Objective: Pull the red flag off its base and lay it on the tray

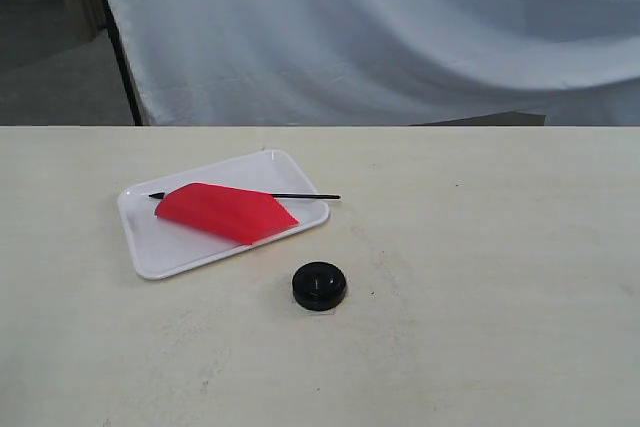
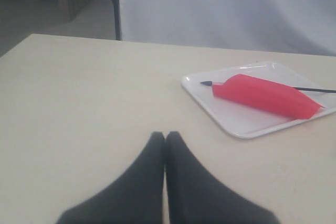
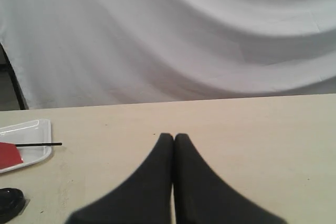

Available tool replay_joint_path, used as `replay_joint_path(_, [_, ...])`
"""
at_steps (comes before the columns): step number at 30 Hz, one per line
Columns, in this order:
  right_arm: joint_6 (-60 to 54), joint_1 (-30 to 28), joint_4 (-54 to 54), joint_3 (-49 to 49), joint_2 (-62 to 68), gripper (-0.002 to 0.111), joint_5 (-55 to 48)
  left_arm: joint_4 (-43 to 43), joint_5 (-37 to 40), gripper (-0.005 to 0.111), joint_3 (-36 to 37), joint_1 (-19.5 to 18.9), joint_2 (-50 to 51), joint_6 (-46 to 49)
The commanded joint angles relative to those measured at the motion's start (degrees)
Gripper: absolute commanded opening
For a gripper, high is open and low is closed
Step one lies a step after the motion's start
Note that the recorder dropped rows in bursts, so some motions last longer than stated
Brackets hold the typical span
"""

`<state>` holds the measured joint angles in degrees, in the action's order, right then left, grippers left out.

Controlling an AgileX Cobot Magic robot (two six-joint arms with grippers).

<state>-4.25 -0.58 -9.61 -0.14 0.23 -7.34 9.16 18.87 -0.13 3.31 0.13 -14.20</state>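
Observation:
The red flag (image 1: 225,211) lies flat across the white tray (image 1: 160,247), its black pole sticking out past the tray's right rim. The round black base (image 1: 320,285) stands alone on the table in front of the tray. The left wrist view shows the flag (image 2: 265,96) on the tray (image 2: 236,124), well beyond my left gripper (image 2: 165,136), which is shut on nothing. My right gripper (image 3: 174,137) is also shut and empty, far from the tray (image 3: 31,153) and the base (image 3: 9,203). Neither gripper appears in the exterior view.
A pale wooden table (image 1: 480,297) carries everything. A white cloth backdrop (image 1: 380,37) hangs behind its far edge, with a dark stand pole (image 1: 122,57) at the cloth's left side.

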Motion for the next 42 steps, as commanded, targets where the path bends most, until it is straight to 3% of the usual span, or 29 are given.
replay_joint_path(1, [0.35,0.04,0.63,0.14,-0.23,0.0,-0.67,-0.01,-0.06,0.0,0.13,0.22,-0.13,0.18])
replay_joint_path(26, [1.46,0.04,-0.84,0.14,-0.23,0.0,-8.54,-0.01,-0.06,0.0,0.13,0.22,-0.13,0.18])
replay_joint_path(42, [1.46,0.04,-0.84,0.14,-0.23,0.0,-8.4,-0.01,-0.06,0.0,0.13,0.22,-0.13,0.18])
